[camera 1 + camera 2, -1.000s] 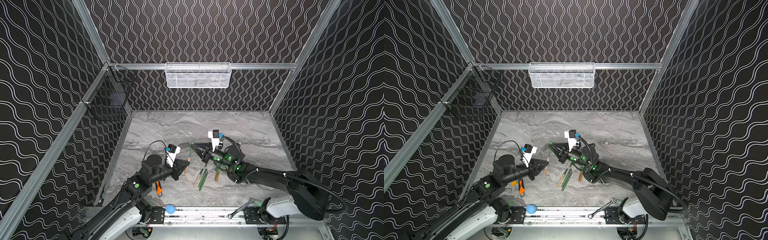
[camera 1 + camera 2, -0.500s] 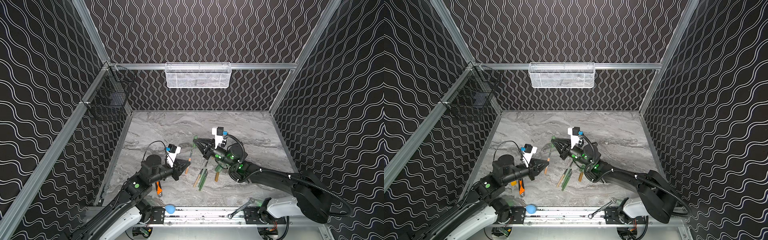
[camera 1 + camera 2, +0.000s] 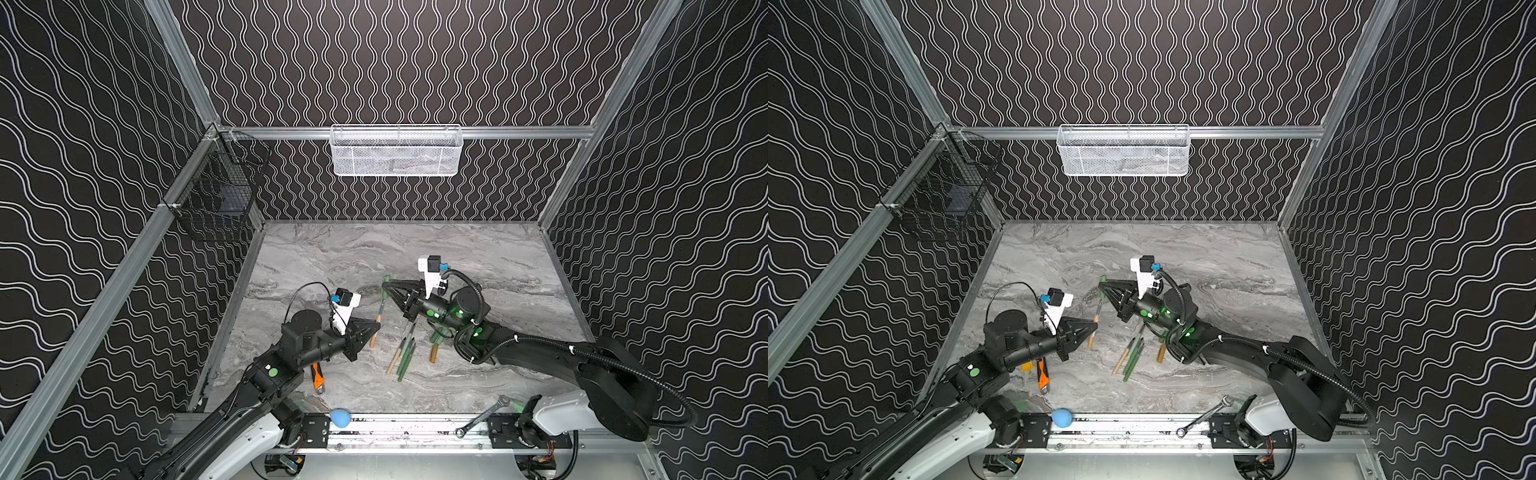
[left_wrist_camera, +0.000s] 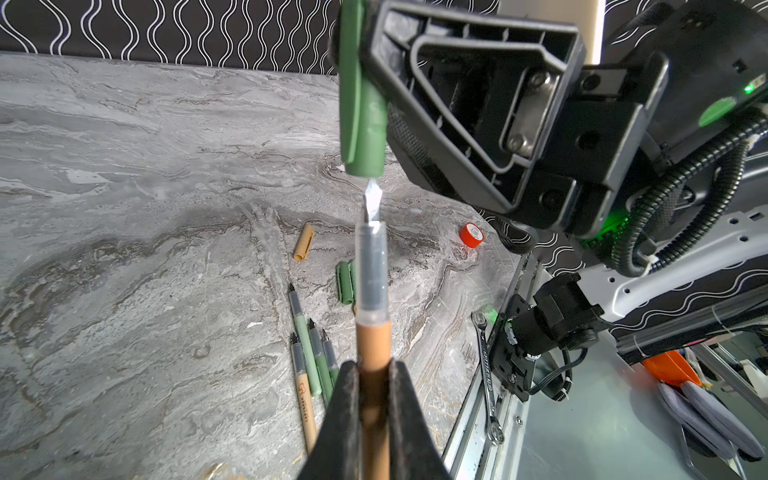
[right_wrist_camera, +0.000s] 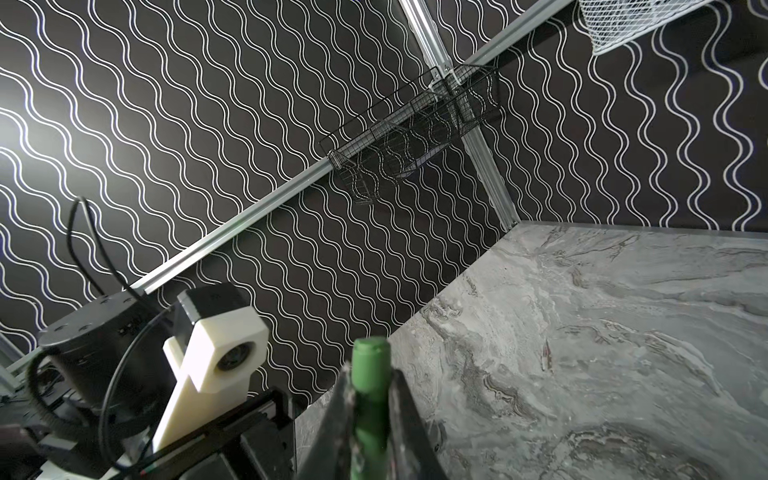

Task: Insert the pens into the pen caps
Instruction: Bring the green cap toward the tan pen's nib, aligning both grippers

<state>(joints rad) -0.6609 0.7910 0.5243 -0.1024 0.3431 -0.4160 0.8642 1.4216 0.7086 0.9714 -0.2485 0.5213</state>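
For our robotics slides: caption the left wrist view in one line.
Left hand holds a tan-orange pen, tip at the mouth of the green plastic cap in the right hand.

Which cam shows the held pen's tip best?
Left wrist: the tan pen runs up centre frame, its pale tip at the mouth of the green cap. In both top views the pen is only a thin stick; the right wrist view misses it.

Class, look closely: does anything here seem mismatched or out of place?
Yes: colours clash. The left gripper holds a tan-orange pen, tip aimed at the green cap in the right gripper, while a tan cap lies on the table.
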